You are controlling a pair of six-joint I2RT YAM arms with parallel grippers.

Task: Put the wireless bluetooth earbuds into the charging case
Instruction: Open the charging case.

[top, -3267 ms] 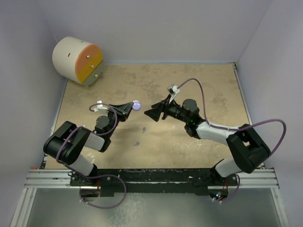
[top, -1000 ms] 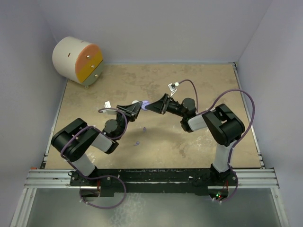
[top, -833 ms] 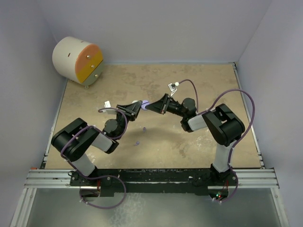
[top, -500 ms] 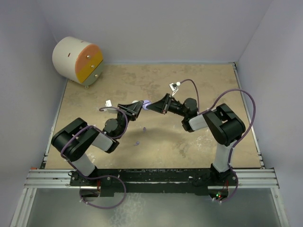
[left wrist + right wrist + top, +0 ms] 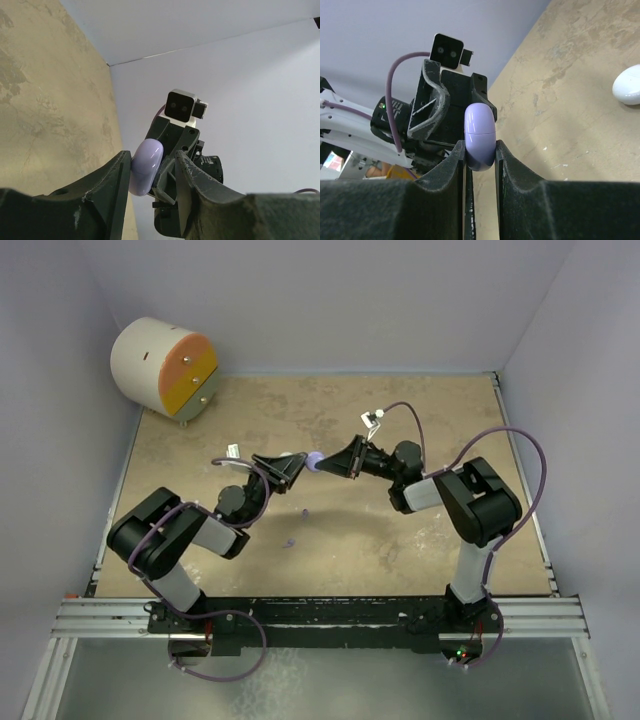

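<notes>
A closed lilac charging case [image 5: 314, 462] hangs above the middle of the table between both arms. My right gripper [image 5: 480, 147] is shut on the case [image 5: 480, 130], one finger on each flat side. My left gripper [image 5: 152, 160] faces it with its jaws parted: the case [image 5: 145, 167] touches the left finger and a gap shows at the right finger. In the top view the left gripper [image 5: 298, 465] and the right gripper [image 5: 327, 464] meet tip to tip. Two tiny lilac earbuds [image 5: 305, 512] [image 5: 290, 541] lie on the table below them.
A white round case [image 5: 630, 85] lies on the tan table, seen in the right wrist view. A cream cylinder with an orange and yellow drawer face [image 5: 165, 368] stands at the back left corner. Pale walls close in the table on three sides.
The left jaws, earlier shut on the lilac case, have parted. The right gripper has come in and closed on the case, and the left gripper has shifted slightly right and the right one slightly back.
</notes>
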